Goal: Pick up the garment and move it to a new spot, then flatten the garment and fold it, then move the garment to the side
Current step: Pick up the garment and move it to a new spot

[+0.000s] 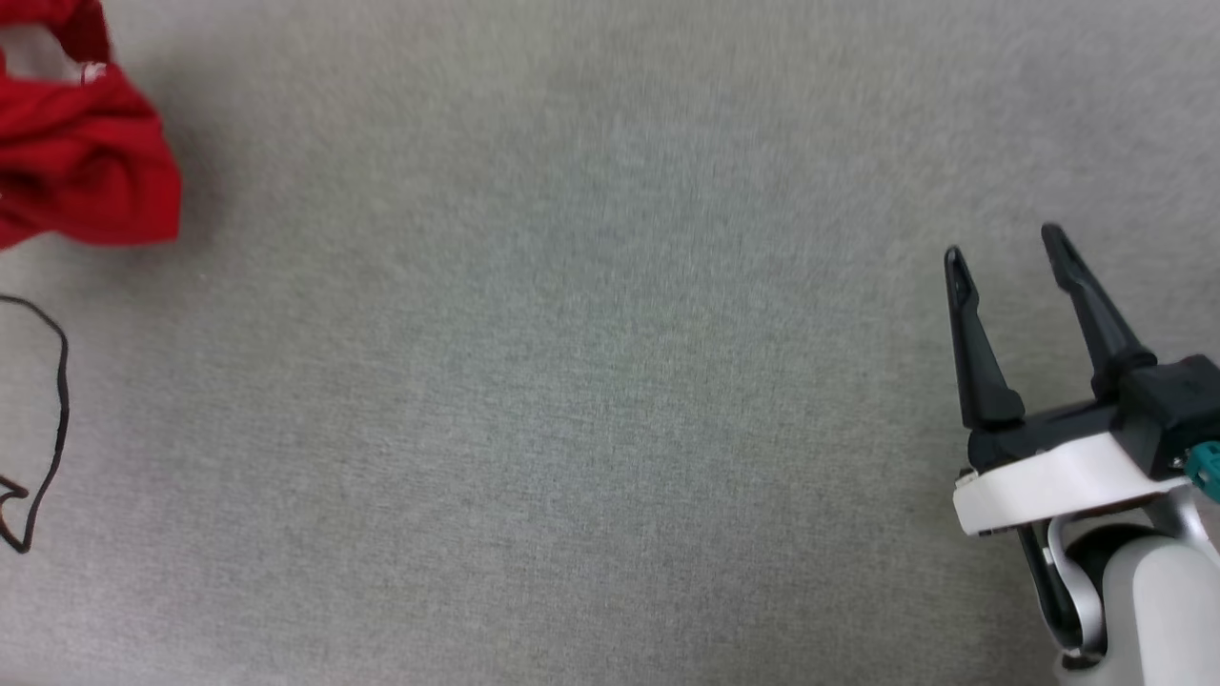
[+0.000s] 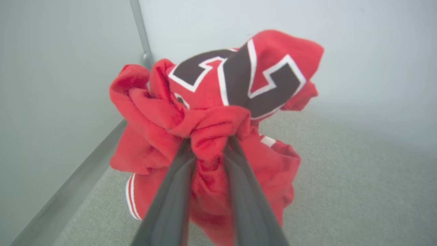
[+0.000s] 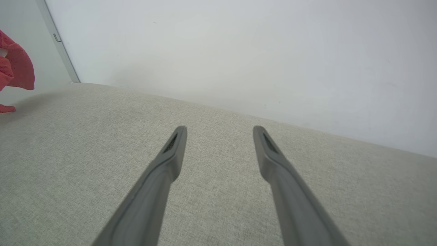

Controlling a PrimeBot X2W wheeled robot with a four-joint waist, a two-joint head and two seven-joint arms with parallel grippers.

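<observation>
Red, thin and crumpled, the garment (image 1: 81, 162) sits at 10 o'clock in the head view, cut off by the frame's edge. In the left wrist view it is bunched high (image 2: 211, 102). A big black number (image 2: 239, 78) outlined in white lies folded across its top, at 12 o'clock from the fingers. The digits are too creased to read for certain. White trim (image 2: 131, 198) with red stripes hangs at 8 o'clock. No brand or label can be read.

The left gripper (image 2: 210, 145) has its jaws drawn narrow, pinching a thick wad of the red cloth, and the fingertips are buried in the folds. I cannot tell whether the garment hangs clear of the surface (image 2: 358, 191).

The right gripper (image 1: 1003, 246) is at 4 o'clock in the head view, well apart from the garment. Its jaws are wide and hold nothing (image 3: 220, 131). In its own view a corner of the garment (image 3: 17, 65) shows at 9 o'clock.

A thin black cable (image 1: 59, 400) loops at 8 o'clock in the head view. The pale wall (image 3: 239, 51) rises behind the grey surface.
</observation>
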